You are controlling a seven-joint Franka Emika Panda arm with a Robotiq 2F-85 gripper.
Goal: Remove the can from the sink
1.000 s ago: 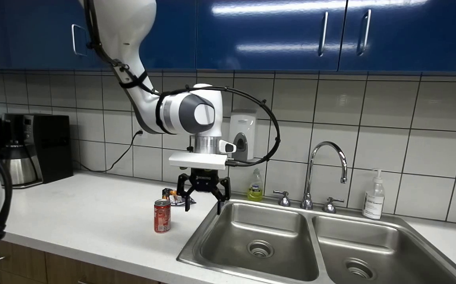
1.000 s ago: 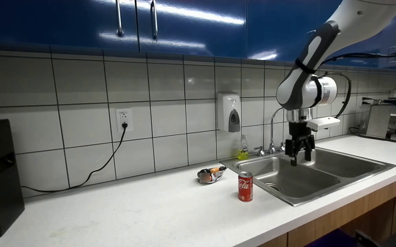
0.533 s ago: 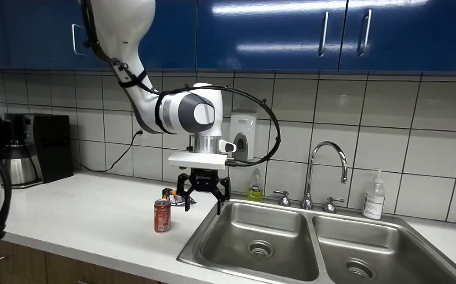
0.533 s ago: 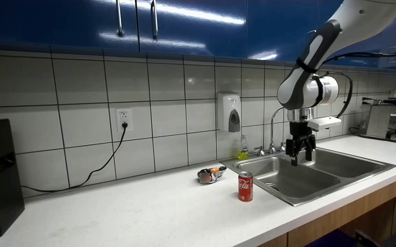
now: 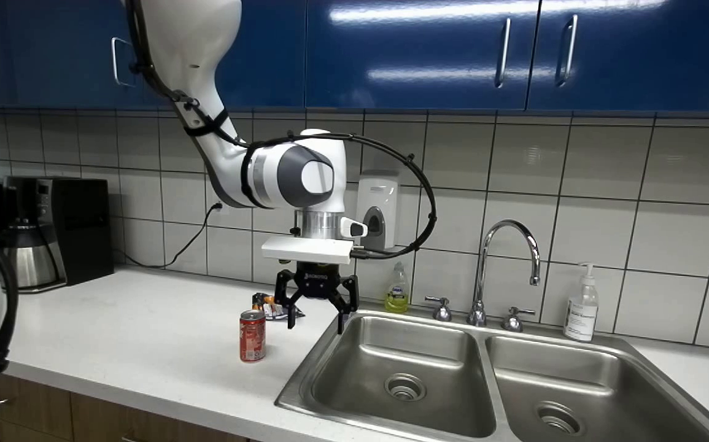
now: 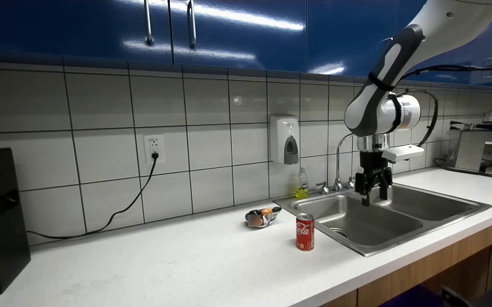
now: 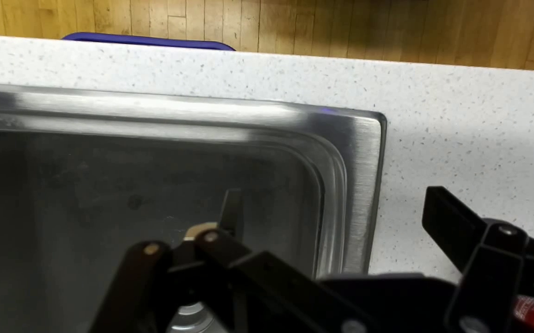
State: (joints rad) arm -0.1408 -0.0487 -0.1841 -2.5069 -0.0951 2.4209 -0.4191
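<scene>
A tiled wall [image 5: 600,233] fills the background, with glossy blue cabinets [image 5: 415,55] above it and a white desk [image 5: 145,325] running along below. The white robot arm [image 5: 231,172] reaches down from above, beside the double-basin steel sink [image 5: 493,374] set into the desk. In an exterior view a black coffee maker [image 5: 81,230] (a steel carafe [image 5: 32,258] sits in its front) stands well apart from the sink. A chrome faucet [image 5: 480,270] arches over the sink's back edge, and a white dispenser [image 5: 379,190] hangs on the wall. A pump bottle [image 5: 581,316] and a smaller bottle of yellow liquid [image 5: 398,298] stand by that same edge. The fingers [image 5: 291,316] point down, spread wide; in the wrist view one shows against the sink, the other against the desk. The red can [image 6: 304,232] stands upright on the desk, outside the sink, near its rim. A crumpled packet [image 6: 267,215] lies near the can, toward the wall.
</scene>
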